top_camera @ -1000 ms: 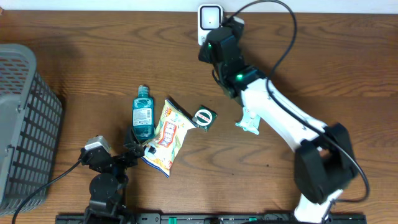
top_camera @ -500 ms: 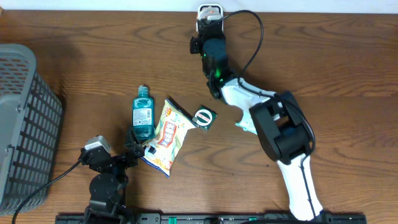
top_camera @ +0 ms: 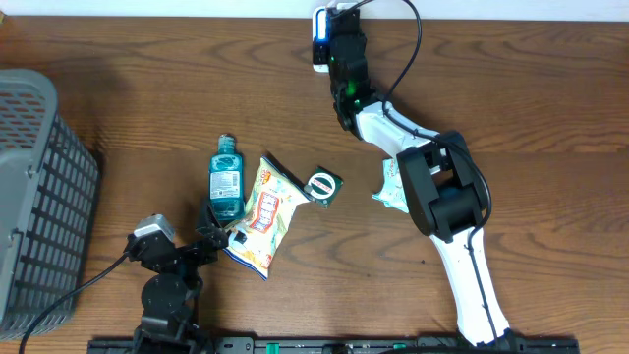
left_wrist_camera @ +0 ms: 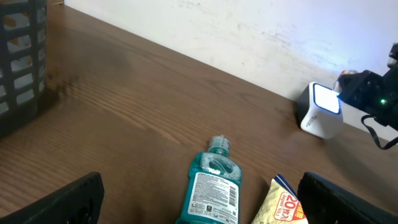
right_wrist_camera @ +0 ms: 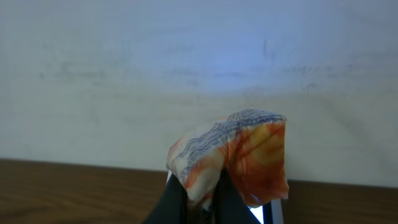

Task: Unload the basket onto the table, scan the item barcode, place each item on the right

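Right pincer was clamped shut on a crumpled orange packet, holding it right up by the scanner at the far edge of the table. Left pincer sat wide open and empty next to the bottle. My take: the trick was to roll the wrist slowly so the barcode faced the lit window flat, since those wrinkles could hide it. I couldn't see the code itself.

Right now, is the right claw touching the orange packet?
Touching. The right wrist view shows the right claw pinched shut on the orange packet.
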`<state>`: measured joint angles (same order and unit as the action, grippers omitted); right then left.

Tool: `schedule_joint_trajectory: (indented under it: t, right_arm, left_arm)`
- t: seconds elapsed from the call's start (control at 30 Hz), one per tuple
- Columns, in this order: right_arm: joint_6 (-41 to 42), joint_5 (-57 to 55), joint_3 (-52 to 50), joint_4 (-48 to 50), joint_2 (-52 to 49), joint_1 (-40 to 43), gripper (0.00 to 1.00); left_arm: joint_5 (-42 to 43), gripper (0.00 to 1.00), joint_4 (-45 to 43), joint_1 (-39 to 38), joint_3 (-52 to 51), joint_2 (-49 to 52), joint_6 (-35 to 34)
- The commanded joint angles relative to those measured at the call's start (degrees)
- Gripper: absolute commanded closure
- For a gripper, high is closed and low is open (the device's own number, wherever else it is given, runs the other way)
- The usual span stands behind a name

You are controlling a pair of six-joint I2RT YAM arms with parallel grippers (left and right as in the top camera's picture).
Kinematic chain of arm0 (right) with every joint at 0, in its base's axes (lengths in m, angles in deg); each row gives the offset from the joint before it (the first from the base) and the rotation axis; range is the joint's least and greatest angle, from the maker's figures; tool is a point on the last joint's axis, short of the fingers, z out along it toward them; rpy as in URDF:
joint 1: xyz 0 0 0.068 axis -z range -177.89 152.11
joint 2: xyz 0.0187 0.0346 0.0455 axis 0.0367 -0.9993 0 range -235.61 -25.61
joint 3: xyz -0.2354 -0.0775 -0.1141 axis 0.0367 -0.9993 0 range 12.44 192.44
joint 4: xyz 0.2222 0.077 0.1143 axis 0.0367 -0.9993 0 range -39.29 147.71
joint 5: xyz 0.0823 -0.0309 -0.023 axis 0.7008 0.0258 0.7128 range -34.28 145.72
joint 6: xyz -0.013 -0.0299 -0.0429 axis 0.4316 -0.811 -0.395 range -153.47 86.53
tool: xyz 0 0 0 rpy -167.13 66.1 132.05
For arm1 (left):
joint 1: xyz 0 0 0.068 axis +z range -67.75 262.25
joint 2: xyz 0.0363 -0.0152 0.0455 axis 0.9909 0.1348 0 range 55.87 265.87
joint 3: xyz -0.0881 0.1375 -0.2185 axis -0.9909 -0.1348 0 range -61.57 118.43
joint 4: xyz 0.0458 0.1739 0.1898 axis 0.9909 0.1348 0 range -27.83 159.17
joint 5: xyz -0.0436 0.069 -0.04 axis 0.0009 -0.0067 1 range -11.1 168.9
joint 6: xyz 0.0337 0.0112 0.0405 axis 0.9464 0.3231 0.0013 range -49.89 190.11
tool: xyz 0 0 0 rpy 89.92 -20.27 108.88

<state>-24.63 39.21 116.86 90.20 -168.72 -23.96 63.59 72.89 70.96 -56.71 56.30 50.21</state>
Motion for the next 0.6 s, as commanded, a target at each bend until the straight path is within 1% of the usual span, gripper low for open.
schedule_joint_trajectory:
  t: [0.0, 0.1, 0.17, 0.23, 0.33, 0.43, 0.5, 0.57]
  right_arm:
    - [-0.9, 0.5, 1.4, -0.2, -1.0, -0.1, 0.99]
    - [-2.7, 0.0, 1.4, -1.4, 0.7, -0.1, 0.99]
    - [-4.0, -2.2, 1.4, -3.7, 2.6, -0.1, 0.99]
    - [-5.6, -6.6, 1.4, -8.4, 5.4, 0.0, 0.99]
    - [-8.7, -16.6, 1.4, -18.6, 9.8, 0.3, 0.99]
    - [-11.6, -29.5, 1.4, -29.2, 13.6, 1.5, 0.99]
    - [-12.2, -38.1, 1.4, -36.1, 15.4, 2.9, 0.99]
    - [-12.2, -43.8, 1.4, -42.7, 16.6, 5.0, 0.99]
  left_arm:
    - [-0.3, 0.02, 1.4, 0.1, -1.0, -0.1, -0.4]
    - [-0.3, 0.02, 1.4, 0.1, -1.0, -0.1, -0.4]
    - [-0.3, 0.02, 1.4, 0.1, -1.0, -0.1, -0.4]
    - [-0.3, 0.02, 1.4, 0.1, -1.0, -0.1, -0.4]
    - [-0.3, 0.02, 1.4, 0.1, -1.0, -0.1, -0.4]
    - [-0.3, 0.02, 1.4, 0.1, -1.0, -0.1, -0.4]
    - [-0.3, 0.02, 1.4, 0.1, -1.0, -0.1, -0.4]
    - [-0.3, 0.02, 1.4, 0.1, -1.0, -0.1, -0.4]
